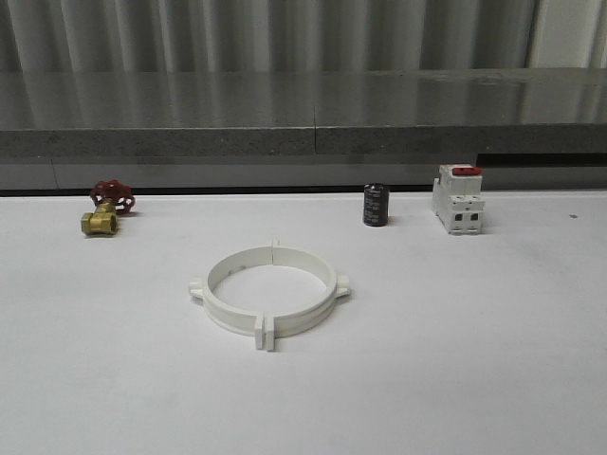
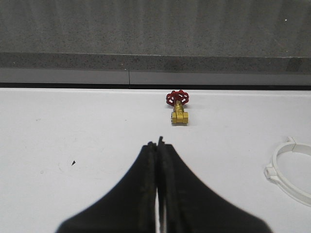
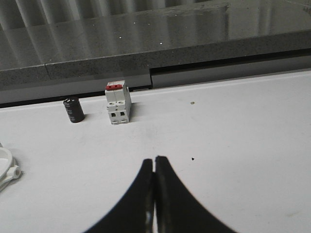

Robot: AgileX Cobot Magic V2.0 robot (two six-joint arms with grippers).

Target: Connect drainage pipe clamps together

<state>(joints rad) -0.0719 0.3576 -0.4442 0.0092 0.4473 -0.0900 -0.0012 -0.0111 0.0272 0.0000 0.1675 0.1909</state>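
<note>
The two white drainage pipe clamps [image 1: 270, 288] lie flat on the white table, their end tabs meeting at the near and far sides so that they form one ring. One side of that ring [image 2: 291, 167] shows at the edge of the left wrist view, and a small piece [image 3: 6, 167] at the edge of the right wrist view. My left gripper [image 2: 158, 143] is shut with nothing in it, hanging over bare table well away from the ring. My right gripper [image 3: 155, 159] is likewise shut and empty, over bare table on the ring's other side.
A brass valve with a red handwheel [image 1: 105, 209] stands at the back left. A black cylinder [image 1: 376, 205] and a white breaker with a red switch [image 1: 458, 198] stand at the back right. A grey ledge [image 1: 303, 142] runs along the table's far edge.
</note>
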